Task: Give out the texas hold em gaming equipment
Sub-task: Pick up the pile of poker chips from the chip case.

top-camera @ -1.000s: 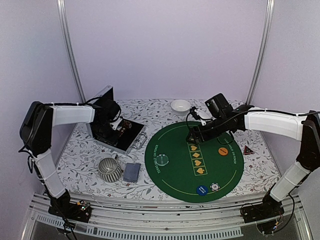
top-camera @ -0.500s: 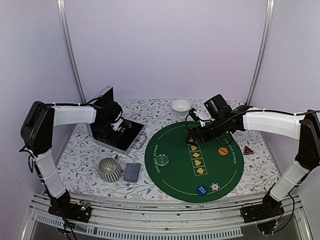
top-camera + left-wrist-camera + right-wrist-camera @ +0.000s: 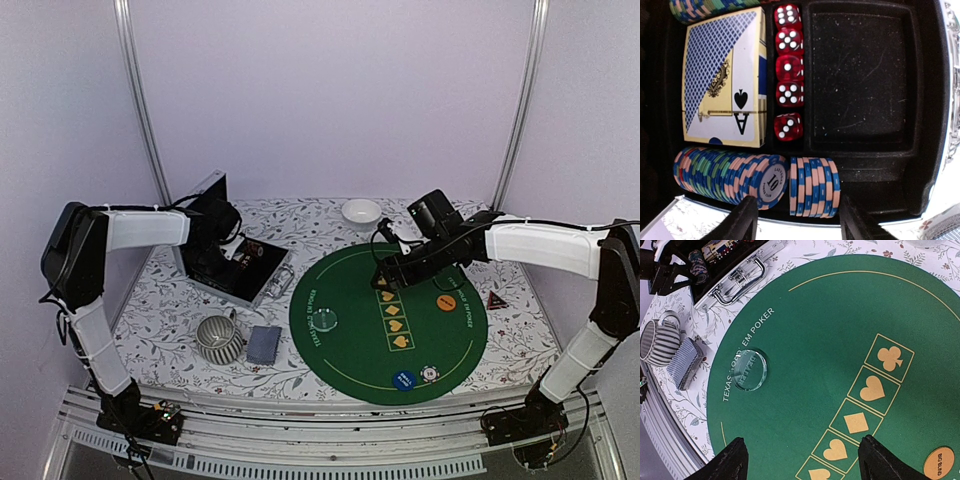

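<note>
Closing the left gripper from where it hangs could go wrong, it is judged, because its spread, empty jaws straddle two things at once at the near wall of the open case: the end of the leaning row of multicoloured chips, fronted by a chip marked 10, and the upright blue-and-peach chip stack. An uneven pinch might be made, so that chips are squeezed out sideways, tipped over the case edge or scattered onto the flowered tablecloth. The row is packed loosely and tilted, so a slip is thought likely if only its rim is caught. The red dice and the boxed pack of cards lie further in, apart from the fingers, and are less likely to be disturbed. The right gripper is held wide and empty above the green poker mat; if it were lowered carelessly, the clear dealer button could be nudged from its place near the mat's left edge. Equipment already laid out is seen as an orange big-blind button, a blue button and a white chip on the mat, a red triangular marker just off its right side, and a grey-blue deck of cards beside the ribbed mug.
</note>
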